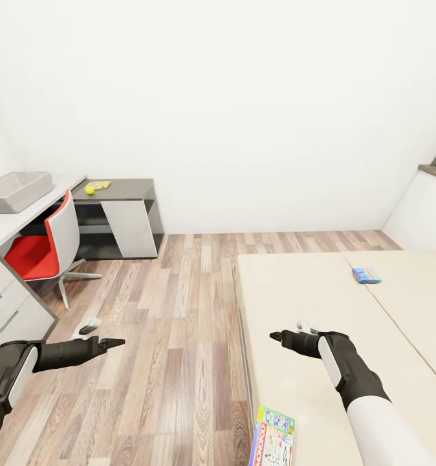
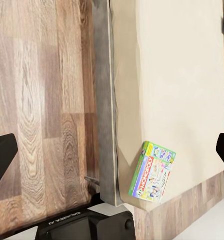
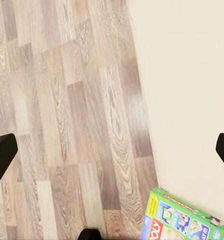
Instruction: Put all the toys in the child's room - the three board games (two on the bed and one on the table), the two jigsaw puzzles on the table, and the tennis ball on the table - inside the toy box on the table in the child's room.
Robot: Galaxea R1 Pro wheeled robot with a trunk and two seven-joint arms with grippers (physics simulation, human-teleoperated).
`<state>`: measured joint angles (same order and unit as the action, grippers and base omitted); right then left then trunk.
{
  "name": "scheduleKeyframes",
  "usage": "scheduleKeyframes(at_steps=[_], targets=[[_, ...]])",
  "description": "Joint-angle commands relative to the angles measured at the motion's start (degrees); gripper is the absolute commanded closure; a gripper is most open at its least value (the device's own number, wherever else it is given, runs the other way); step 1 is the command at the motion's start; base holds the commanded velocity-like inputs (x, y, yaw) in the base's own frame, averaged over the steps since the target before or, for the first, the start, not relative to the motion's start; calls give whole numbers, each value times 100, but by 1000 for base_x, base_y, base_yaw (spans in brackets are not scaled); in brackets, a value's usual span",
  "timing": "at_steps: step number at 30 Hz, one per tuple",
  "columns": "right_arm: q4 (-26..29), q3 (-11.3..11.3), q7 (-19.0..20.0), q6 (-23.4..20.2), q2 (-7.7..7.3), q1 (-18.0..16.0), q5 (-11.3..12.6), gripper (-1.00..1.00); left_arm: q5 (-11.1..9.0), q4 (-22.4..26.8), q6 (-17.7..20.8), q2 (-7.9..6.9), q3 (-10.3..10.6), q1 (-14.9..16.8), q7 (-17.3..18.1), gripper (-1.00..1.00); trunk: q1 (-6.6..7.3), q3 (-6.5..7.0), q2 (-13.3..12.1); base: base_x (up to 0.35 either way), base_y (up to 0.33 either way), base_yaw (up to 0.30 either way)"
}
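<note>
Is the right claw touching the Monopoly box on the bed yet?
Apart. In the head view the right claw hangs over bare bed cover, well ahead of the Monopoly box at the bed's near edge.

child's bedroom: bed [image 1: 321,304], desk [image 1: 124,191], red chair [image 1: 46,246]

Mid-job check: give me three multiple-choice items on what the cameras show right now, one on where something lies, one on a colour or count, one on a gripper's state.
1. Where does the Monopoly box lie?
A. on the floor
B. on the bed, at its near corner
C. in the toy box

2. How many game boxes lie on the bed?
A. two
B. none
C. four

3. How does the right gripper stand?
A. shut on the ball
B. shut on a box
C. open, holding nothing

Answers:
1 B, the left wrist view shows it by the bed's corner edge.
2 A, the Monopoly box and the blue box.
3 C, its fingers sit far apart in the right wrist view.
</note>
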<state>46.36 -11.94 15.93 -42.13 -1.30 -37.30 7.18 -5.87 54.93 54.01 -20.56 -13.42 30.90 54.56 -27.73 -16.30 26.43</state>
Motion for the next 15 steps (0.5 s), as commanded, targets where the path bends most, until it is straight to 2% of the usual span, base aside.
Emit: scheduleKeyframes(at_steps=[1,15], targets=[[5,-11,-2,-37,0,-5,40,-100,-28,0,40,-1,-2,4,-2,-100,-3,-10,10,0,0,0],[46,-11,6,-26,6,-4,38,-100,-28,0,40,7,-2,4,-4,-100,-3,10,10,0,0,0]])
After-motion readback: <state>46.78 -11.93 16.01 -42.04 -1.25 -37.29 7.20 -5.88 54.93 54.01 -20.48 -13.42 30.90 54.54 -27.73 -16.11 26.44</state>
